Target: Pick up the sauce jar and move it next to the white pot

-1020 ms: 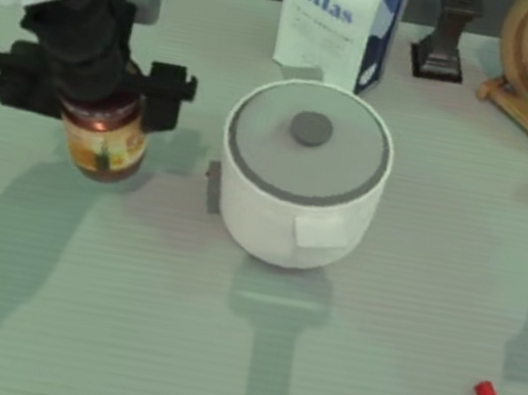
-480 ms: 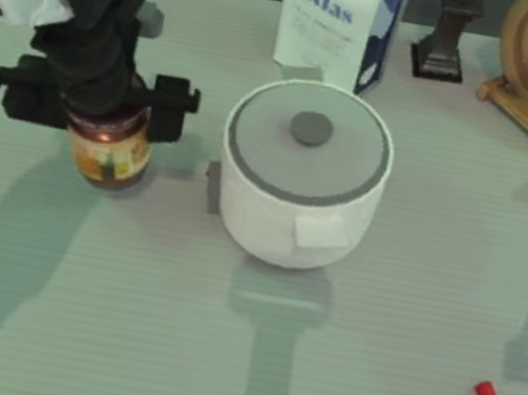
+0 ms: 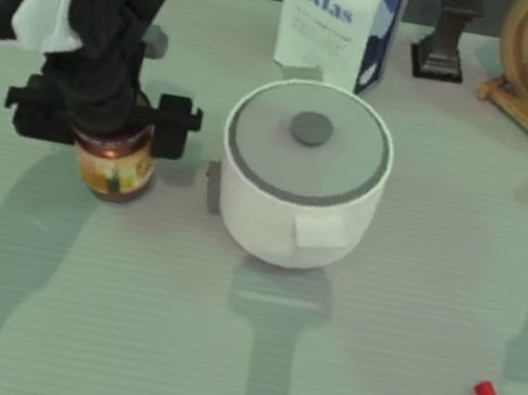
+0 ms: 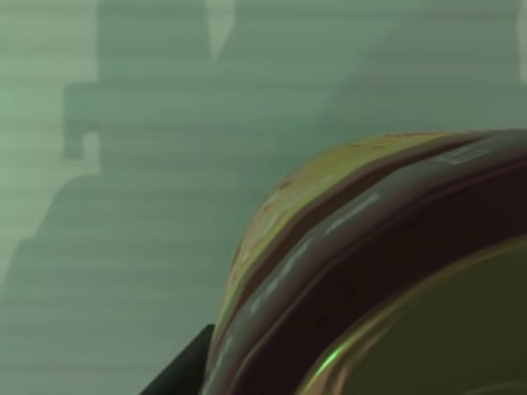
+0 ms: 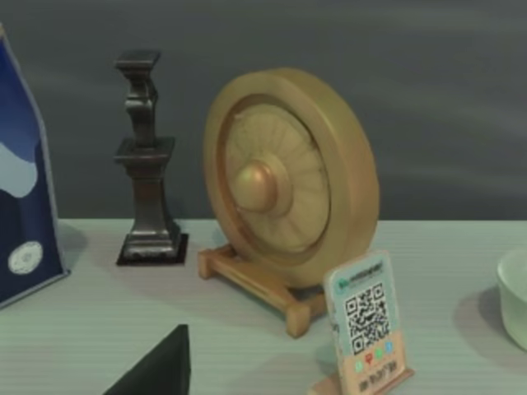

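Left gripper (image 3: 102, 116) is clamped on the small glass sauce jar with the yellow-orange label (image 3: 115, 166) — apparently by its lid, hidden under the wrist — near the large white cylindrical pot with the grey lid (image 3: 302, 174), on its left, apart from it.

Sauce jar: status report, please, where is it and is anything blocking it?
Left gripper shut on sauce jar, left of white pot. Gap between them bare. Right gripper out of sight.
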Controlling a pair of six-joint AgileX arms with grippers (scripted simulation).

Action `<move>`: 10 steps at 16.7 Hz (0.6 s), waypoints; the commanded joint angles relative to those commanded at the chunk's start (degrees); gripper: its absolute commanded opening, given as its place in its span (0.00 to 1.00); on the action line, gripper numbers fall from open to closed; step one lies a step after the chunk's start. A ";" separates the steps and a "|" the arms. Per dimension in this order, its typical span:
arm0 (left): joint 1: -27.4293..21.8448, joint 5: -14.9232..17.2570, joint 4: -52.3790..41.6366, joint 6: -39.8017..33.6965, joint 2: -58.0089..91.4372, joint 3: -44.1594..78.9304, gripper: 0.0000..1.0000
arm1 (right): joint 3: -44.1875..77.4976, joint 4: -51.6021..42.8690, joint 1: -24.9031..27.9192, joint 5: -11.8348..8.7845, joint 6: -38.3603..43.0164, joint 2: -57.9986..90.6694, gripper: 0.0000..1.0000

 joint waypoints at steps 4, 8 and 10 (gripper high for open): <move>0.00 0.00 0.00 0.00 0.00 0.00 0.30 | 0.00 0.00 0.00 0.00 0.00 0.00 1.00; 0.00 0.00 0.00 0.00 0.00 0.00 0.60 | 0.00 0.00 0.00 0.00 0.00 0.00 1.00; 0.00 0.00 0.00 0.00 0.00 0.00 0.75 | 0.00 0.00 0.00 0.00 0.00 0.00 1.00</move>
